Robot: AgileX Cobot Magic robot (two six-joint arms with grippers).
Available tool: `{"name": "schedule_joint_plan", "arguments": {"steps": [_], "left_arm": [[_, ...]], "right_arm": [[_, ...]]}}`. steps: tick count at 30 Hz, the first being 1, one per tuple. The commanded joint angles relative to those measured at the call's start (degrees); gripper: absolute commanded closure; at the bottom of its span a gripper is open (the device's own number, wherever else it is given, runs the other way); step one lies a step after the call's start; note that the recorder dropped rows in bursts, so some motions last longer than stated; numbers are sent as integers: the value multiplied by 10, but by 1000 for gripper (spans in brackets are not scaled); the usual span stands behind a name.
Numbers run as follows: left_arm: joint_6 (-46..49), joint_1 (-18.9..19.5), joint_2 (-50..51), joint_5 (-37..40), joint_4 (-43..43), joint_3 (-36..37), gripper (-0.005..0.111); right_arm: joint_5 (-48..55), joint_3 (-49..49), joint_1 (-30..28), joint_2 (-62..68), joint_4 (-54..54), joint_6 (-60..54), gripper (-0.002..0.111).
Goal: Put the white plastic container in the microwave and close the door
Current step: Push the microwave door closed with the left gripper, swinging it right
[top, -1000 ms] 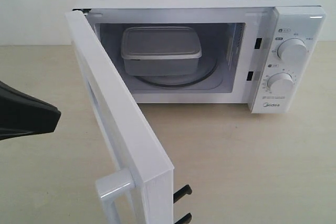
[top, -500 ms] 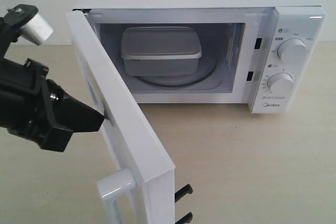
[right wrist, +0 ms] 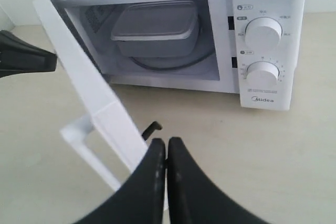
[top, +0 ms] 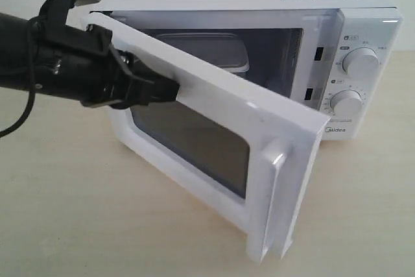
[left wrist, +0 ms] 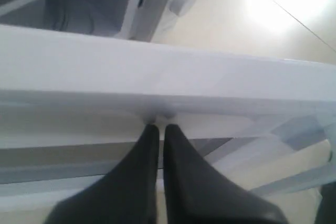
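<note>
The white microwave (top: pixel 363 24) stands on the table with its door (top: pixel 214 105) swung about halfway to. Behind the door's top edge, the white plastic container (top: pixel 224 47) shows partly, resting inside on the turntable. My left gripper (top: pixel 174 91) is shut, and its tips press on the door's outer white frame near the top. The left wrist view shows the same contact: shut left gripper (left wrist: pixel 158 126) against the door (left wrist: pixel 157 72). My right gripper (right wrist: pixel 167 141) is shut and empty, high in front of the microwave (right wrist: pixel 262 40), facing the container (right wrist: pixel 155 24).
The long white handle (top: pixel 275 160) juts from the door's free edge toward the front. Two round dials (top: pixel 360 63) sit on the microwave's right panel. The light wooden table (top: pixel 363 225) stretches in front and to the right.
My left arm came in from the left, met the door's outer face and pushed it. The door swung from wide open to about half shut, now hiding most of the container.
</note>
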Motion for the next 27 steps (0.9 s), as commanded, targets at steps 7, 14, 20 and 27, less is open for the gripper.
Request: {"name": "schedule_joint_plan", "arguments": {"steps": [7, 14, 20, 27], "left_arm": [[8, -42, 88, -53, -50, -89, 102], [8, -49, 81, -57, -40, -108, 102], [4, -49, 23, 2, -31, -107, 102], [-105, -49, -63, 43, 100, -106, 102]], "right_arm": [[-96, 80, 1, 2, 16, -8, 107], [-136, 123, 1, 2, 19, -36, 107], [-204, 139, 1, 2, 166, -163, 107], [-207, 134, 1, 38, 357, -306, 107]]}}
